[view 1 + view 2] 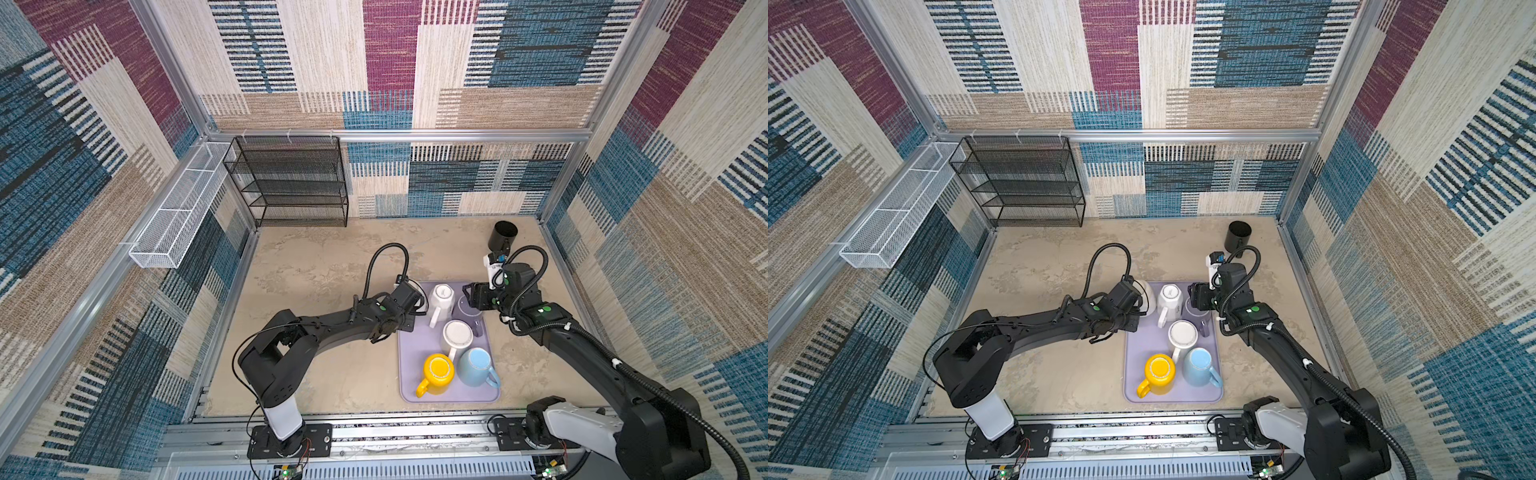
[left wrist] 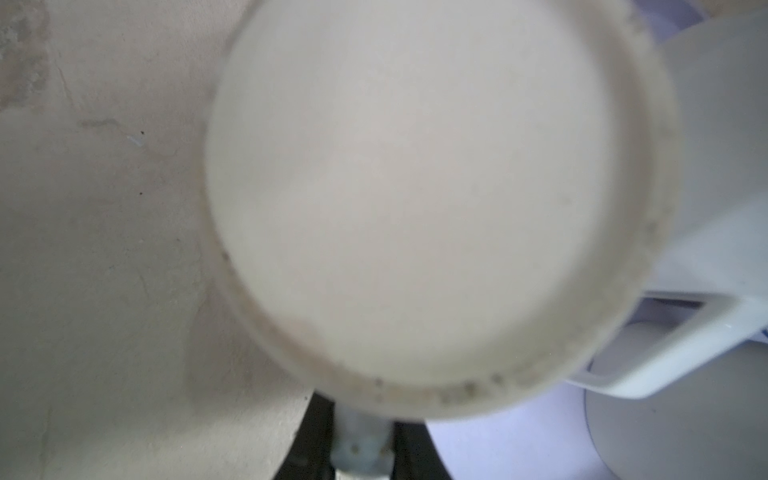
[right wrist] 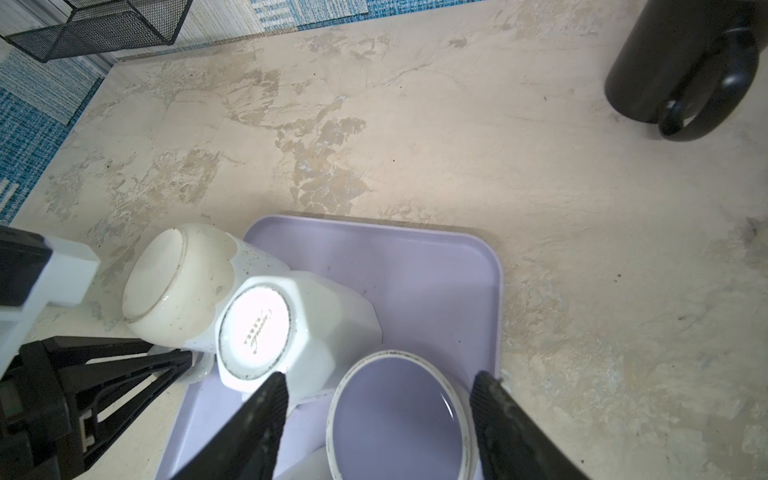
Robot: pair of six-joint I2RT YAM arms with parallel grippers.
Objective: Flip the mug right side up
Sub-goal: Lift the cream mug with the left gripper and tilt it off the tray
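Where the flat lavender plastic tray (image 1: 409,353) fills the lower middle of both top views, the cream speckled ceramic mug (image 1: 1144,297) sits tilted at its upper left corner, base showing, touching a white faceted ceramic mug (image 3: 291,332). At the upper right, an upside-down lavender ceramic mug (image 3: 399,415) stands between the spread, released fingers of the right gripper (image 3: 378,386). The left gripper (image 3: 185,357) is clenched on the cream mug's handle.
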